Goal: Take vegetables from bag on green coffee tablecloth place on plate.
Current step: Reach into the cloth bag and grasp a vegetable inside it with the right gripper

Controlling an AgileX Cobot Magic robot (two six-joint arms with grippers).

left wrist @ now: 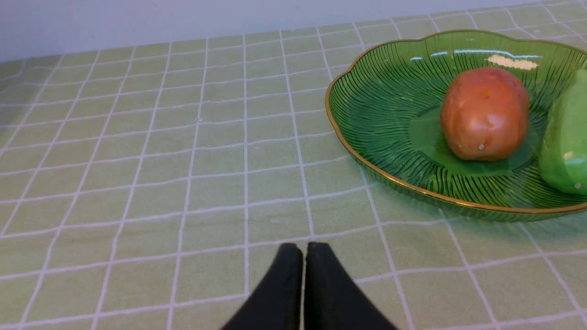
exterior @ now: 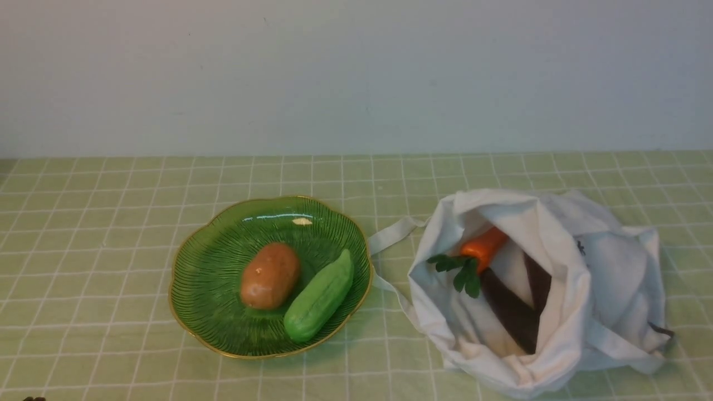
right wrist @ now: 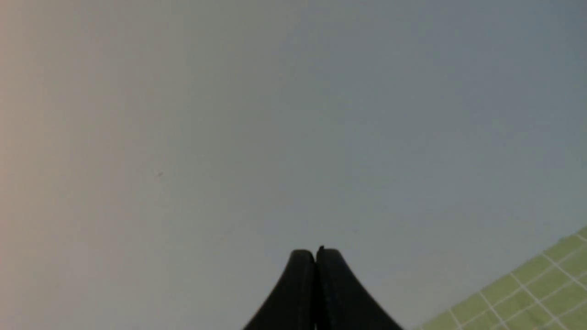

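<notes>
The green plate (exterior: 211, 267) sits on the pale green checked tablecloth (exterior: 89, 234) and holds a brown potato (exterior: 269, 275) and a light green cucumber (exterior: 320, 297). The white bag (exterior: 601, 278) lies open to its right with the orange carrot (exterior: 483, 247) and the dark aubergine (exterior: 509, 312) inside. In the left wrist view my left gripper (left wrist: 304, 247) is shut and empty over bare cloth, apart from the plate (left wrist: 380, 123), potato (left wrist: 484, 113) and cucumber (left wrist: 565, 146). In the right wrist view my right gripper (right wrist: 315, 253) is shut and empty, facing the wall. Neither gripper shows in the front view.
A white bag strap (exterior: 392, 231) lies on the cloth between plate and bag. A pale wall (exterior: 356, 72) stands behind the table. A corner of the cloth (right wrist: 527, 293) shows in the right wrist view.
</notes>
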